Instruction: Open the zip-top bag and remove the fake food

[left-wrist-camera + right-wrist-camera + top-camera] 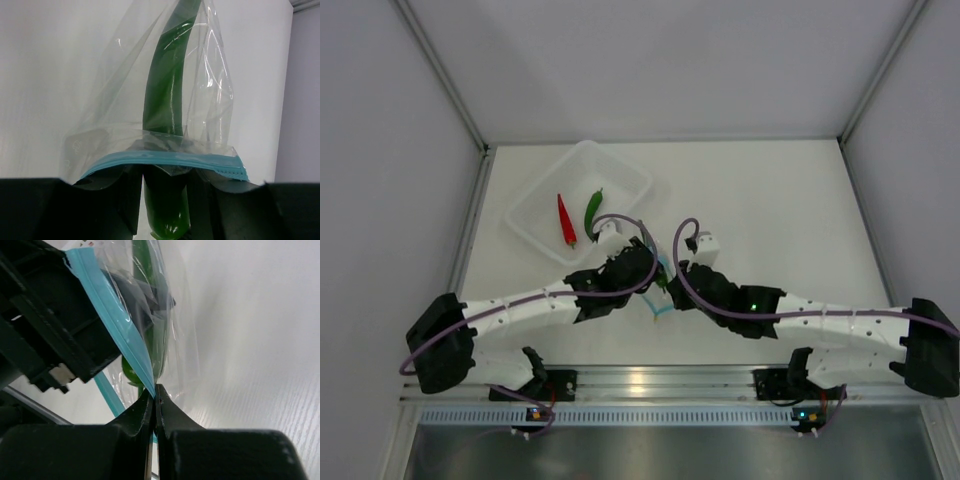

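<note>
The clear zip-top bag [663, 290] hangs between my two grippers near the table's front middle. In the left wrist view its teal zip strip [165, 159] lies across my fingers and the bag [212, 95] stretches away. A green chili [164, 95] lies inside it, its near end sticking out through the mouth. My left gripper [167, 180] is shut on that end. My right gripper [154, 390] is shut on one edge of the zip strip [117, 327]. A red chili [565, 221] and a second green chili [593, 210] lie in the tub.
A clear rigid tub [620, 165] stands on the table behind the left gripper, at the back left. White walls close the table on the left, right and back. My left gripper's black body [42, 320] sits close beside the right gripper.
</note>
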`<control>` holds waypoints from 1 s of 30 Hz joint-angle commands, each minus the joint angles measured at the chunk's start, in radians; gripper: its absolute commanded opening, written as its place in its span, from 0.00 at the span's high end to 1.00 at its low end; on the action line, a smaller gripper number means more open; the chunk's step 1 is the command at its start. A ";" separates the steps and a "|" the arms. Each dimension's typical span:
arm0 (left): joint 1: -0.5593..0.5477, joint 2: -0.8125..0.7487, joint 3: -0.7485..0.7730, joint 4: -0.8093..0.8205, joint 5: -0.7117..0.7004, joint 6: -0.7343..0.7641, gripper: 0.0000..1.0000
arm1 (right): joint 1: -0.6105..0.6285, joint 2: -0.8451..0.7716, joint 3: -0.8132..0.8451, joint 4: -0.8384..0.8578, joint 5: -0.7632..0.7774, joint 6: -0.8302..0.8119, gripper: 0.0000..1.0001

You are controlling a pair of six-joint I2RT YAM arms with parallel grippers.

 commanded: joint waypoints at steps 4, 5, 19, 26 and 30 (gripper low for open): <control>0.009 -0.084 -0.014 0.088 0.040 -0.040 1.00 | 0.029 0.012 0.022 -0.079 0.136 0.014 1.00; 0.009 -0.091 -0.021 0.094 0.095 -0.035 1.00 | 0.025 0.006 0.024 -0.084 0.170 0.010 1.00; 0.025 -0.037 -0.029 0.155 0.661 0.138 1.00 | -0.149 -0.005 0.064 -0.038 0.196 -0.153 1.00; 0.022 -0.090 -0.034 0.057 0.684 0.274 1.00 | -0.257 0.004 0.098 -0.076 0.146 -0.191 1.00; 0.023 -0.163 0.048 -0.134 0.528 0.405 1.00 | -0.328 0.010 0.099 -0.105 0.087 -0.197 1.00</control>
